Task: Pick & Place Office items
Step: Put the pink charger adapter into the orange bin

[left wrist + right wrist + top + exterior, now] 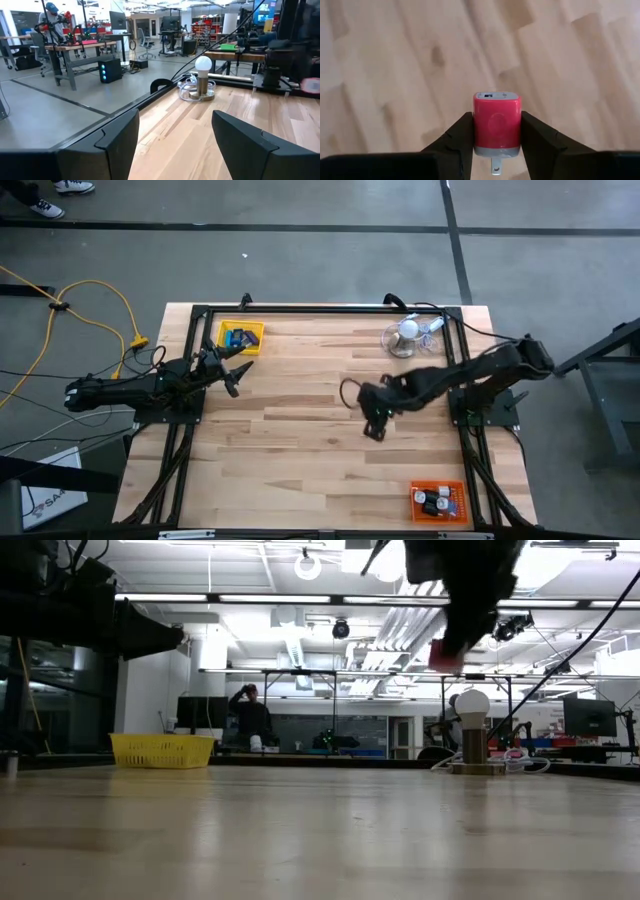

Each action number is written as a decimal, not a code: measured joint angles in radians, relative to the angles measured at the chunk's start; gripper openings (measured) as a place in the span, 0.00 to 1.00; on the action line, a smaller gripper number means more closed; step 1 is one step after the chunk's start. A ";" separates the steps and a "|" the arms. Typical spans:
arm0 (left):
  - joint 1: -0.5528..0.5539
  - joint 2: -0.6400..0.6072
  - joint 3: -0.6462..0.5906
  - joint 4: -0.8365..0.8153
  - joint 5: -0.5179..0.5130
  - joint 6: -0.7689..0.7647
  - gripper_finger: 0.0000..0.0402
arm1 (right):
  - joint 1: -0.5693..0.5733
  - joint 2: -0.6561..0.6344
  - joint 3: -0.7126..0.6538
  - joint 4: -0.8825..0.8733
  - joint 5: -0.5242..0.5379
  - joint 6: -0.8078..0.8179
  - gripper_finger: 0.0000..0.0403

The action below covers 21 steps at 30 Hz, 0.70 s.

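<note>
My right gripper [373, 428] hangs over the middle of the table, shut on a small red plug-shaped block [497, 121] with a grey end and a metal prong; the low view shows the red piece [446, 657] high above the wood. My left gripper [233, 370] is open and holds nothing, hovering near the left side next to the yellow tray [240, 337], which contains blue pieces. An orange tray [438, 501] at the near right corner holds black, red and white bits. My right gripper pinches the red block by its two opposite side faces [476, 125], one finger [454, 140] on each side. The fingers come from above, pointing down. The block is lifted clear of the table, grey port end to one side, prong end to the other.
A white ball-shaped lamp [408, 332] with a clear wiry tangle stands at the far right of the table. A black frame rail [320, 309] runs along the table edges. Bare wood lies between the two arms. A person [250, 710] stands in the room beyond.
</note>
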 joint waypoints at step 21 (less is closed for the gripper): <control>0.000 0.000 0.000 0.003 0.000 0.000 0.60 | 0.568 -0.028 -0.001 -0.140 0.043 0.572 0.29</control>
